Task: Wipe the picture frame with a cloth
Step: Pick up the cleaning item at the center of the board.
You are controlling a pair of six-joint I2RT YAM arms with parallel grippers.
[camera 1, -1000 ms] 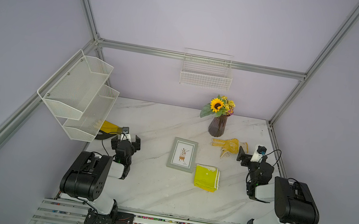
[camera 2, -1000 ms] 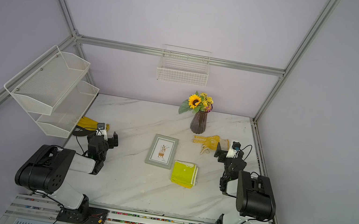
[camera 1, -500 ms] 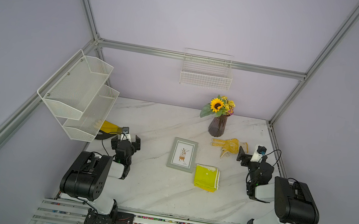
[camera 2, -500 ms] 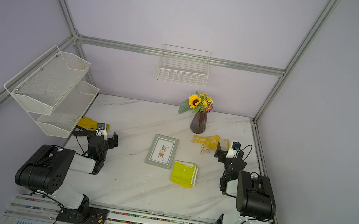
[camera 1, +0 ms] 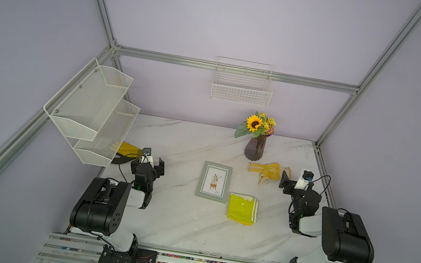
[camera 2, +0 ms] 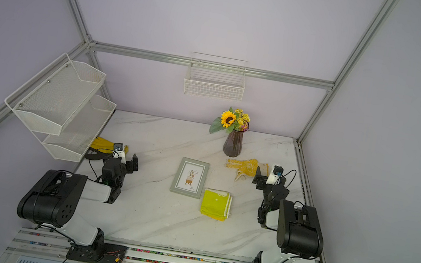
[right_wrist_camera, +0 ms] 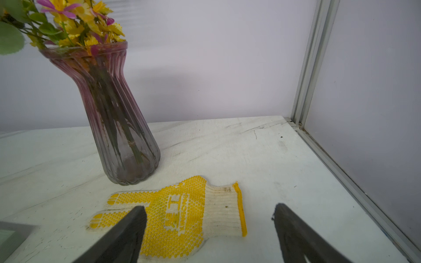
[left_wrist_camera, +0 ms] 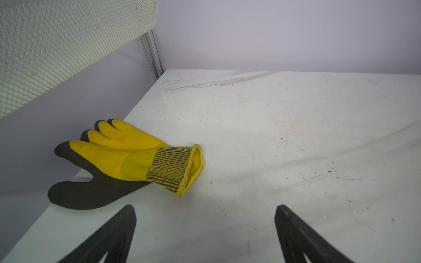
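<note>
Nothing on the counter [camera 1: 174,218] has visibly shifted since the earlier frames, and both arms sit as they did.

At about 1 o'clock from the counter's middle, a ribbed purple glass vase [camera 1: 255,147] stands upright, holding a sunflower and smaller yellow and pink blooms [camera 1: 255,123]. A white wire basket [camera 1: 241,89] hangs on the far wall at 12 o'clock. A two-tier mesh shelf [camera 1: 92,106] juts from the wall at 10 o'clock.

The picture frame [camera 1: 213,181] lies flat near the centre. The cloth [camera 1: 242,208] lies folded just beside its near corner, at about 4 o'clock from it, with a thin gap between them.

The left arm [camera 1: 145,176] is folded low at 9 o'clock, and its wrist points toward 12. Its jaws stand wide apart over bare counter and hold nothing — a yellow-and-black glove [left_wrist_camera: 118,159] lies ahead of them by the wall, partly under the shelf.

The right arm [camera 1: 307,203] is folded the same way at 3 o'clock. Its jaws are also spread wide and grip nothing. In the right wrist view a yellow dotted knit glove [right_wrist_camera: 182,211] lies flat between and just beyond them — one jaw overlaps the glove's fingers there. It does not touch the glove.
</note>
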